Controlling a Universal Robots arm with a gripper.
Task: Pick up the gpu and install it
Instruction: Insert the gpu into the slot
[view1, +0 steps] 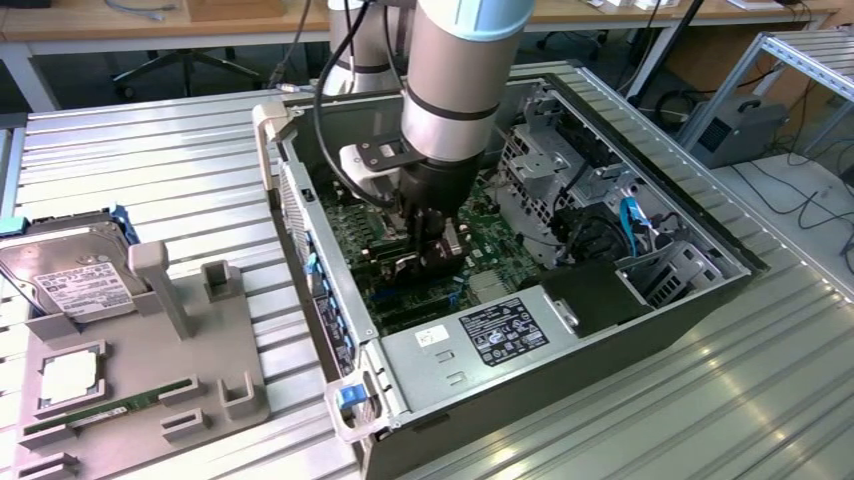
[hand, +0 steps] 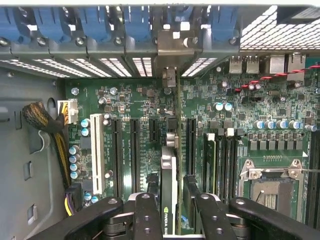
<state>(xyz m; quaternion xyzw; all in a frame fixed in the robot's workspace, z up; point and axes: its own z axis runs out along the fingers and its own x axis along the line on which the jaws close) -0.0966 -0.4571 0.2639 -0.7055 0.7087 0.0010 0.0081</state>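
Bright even light, glare on ribbed table (view1: 160, 170).

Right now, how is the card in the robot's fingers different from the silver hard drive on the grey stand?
The gpu stands on edge inside the computer case, gripped between the fingers; the hard drive leans outside the case on the grey stand, untouched. The gpu is thin and dark; the hard drive is boxy, silver, white-labelled. Both are computer parts.
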